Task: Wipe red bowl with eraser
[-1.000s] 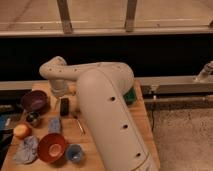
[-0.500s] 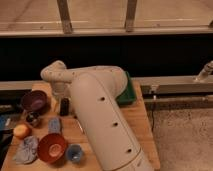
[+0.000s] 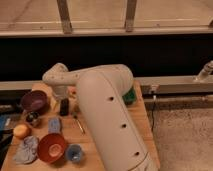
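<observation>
Wooden surface (image 3: 68, 131) before a dark wall (image 3: 150, 55): the robot's hand (image 3: 62, 96) hangs over the black eraser (image 3: 64, 106), apparently at the pick-up step, its grip impossible to tell; next, the block must travel toward 7 o'clock into the red bowl (image 3: 52, 147).

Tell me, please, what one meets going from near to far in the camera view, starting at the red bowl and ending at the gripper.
red bowl → light blue sponge → eraser → gripper, which sits at the far end of the line, close by the eraser's far end.
</observation>
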Robot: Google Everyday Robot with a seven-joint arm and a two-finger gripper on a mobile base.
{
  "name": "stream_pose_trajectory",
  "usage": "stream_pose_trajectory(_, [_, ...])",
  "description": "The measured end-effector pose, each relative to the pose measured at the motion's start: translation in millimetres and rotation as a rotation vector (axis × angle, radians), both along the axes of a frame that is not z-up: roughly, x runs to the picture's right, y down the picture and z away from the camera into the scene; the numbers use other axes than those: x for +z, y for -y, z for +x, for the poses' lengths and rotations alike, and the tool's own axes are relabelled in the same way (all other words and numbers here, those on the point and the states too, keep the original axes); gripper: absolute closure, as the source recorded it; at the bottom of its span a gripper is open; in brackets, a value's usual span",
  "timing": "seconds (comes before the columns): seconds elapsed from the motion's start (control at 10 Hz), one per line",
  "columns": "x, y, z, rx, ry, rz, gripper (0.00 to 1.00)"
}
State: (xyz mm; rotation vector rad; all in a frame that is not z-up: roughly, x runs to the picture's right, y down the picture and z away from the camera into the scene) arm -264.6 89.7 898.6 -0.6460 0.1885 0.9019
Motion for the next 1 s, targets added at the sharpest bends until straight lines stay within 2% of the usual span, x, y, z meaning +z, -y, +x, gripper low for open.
stream_pose_trajectory(0.2, [5.9, -0.8, -1.8, 0.004, -0.004, -0.006, 0.20])
stream_pose_trajectory(0.8, [34.3, -7.8, -10.1, -0.013, 0.018, -0.065, 0.20])
stream_pose_trajectory(0.9, [36.1, -9.5, -11.2, -0.018, 0.021, -0.073, 0.22])
stream_pose_trajectory(1.0, [36.6, -12.0, -12.1, -0.025, 0.026, -0.080, 0.33])
